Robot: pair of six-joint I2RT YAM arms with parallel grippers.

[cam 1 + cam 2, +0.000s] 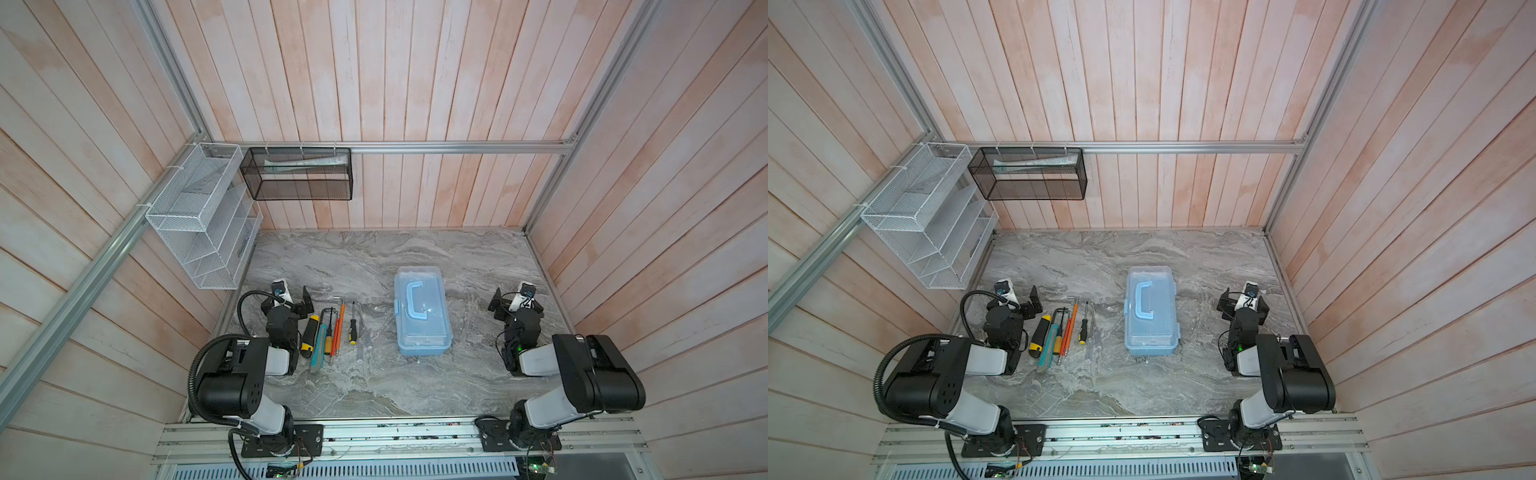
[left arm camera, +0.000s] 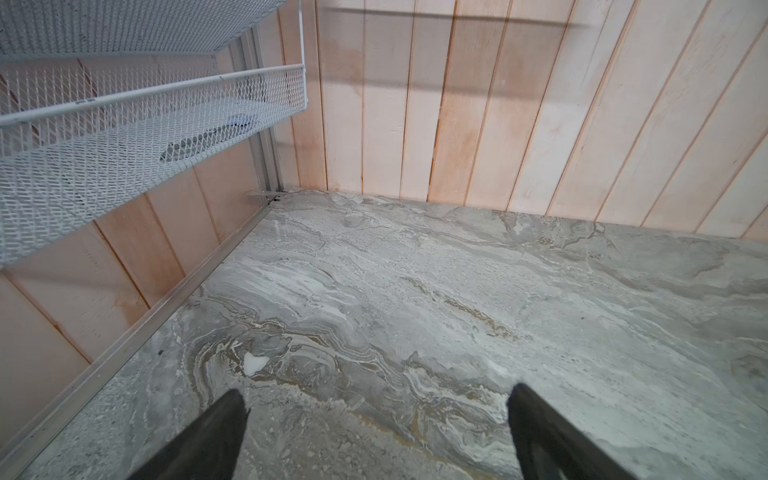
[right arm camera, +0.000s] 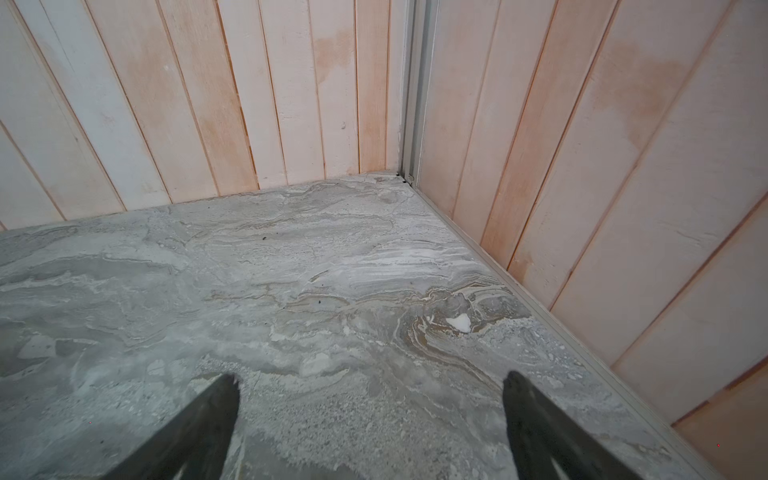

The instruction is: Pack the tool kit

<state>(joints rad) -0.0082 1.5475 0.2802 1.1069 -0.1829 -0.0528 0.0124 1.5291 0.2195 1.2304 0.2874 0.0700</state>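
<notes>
Holding left gripper (image 2: 377, 390) spread wide, pinching nothing, over bare table (image 1: 415, 386) at the left of both top views. Holding right gripper (image 3: 372, 376) equally spread and empty at the far right, well apart from everything.

Finding box (image 1: 422, 311) at or just right of centre in both top views, lid down, handle (image 1: 415, 301) lying flat on top, blue tab (image 1: 397, 309) on its left edge; not managing to tell latch from hinge. Finding, side by side between left gripper and box: knife (image 1: 309, 336), cutter (image 1: 319, 347), saw (image 1: 328, 313), orange drivers (image 1: 337, 332), hex key (image 1: 338, 298), yellow driver (image 1: 353, 328), and a clear piece (image 1: 363, 345) nearest the box. Judging by the shut lid and full row, starting from zero.

Risking a sliding box when prying the lid one-handed, probably being light plastic on smooth stone. Risking a pull on the wrong edge, misreading that tab. Risking a dragged neighbour when closing on one shaft among others lying touching or just beside. Risking a missed grasp on the clear piece, barely showing against the grey veins. Risking a lid refusing to shut after dropping longer tools in crosswise.
</notes>
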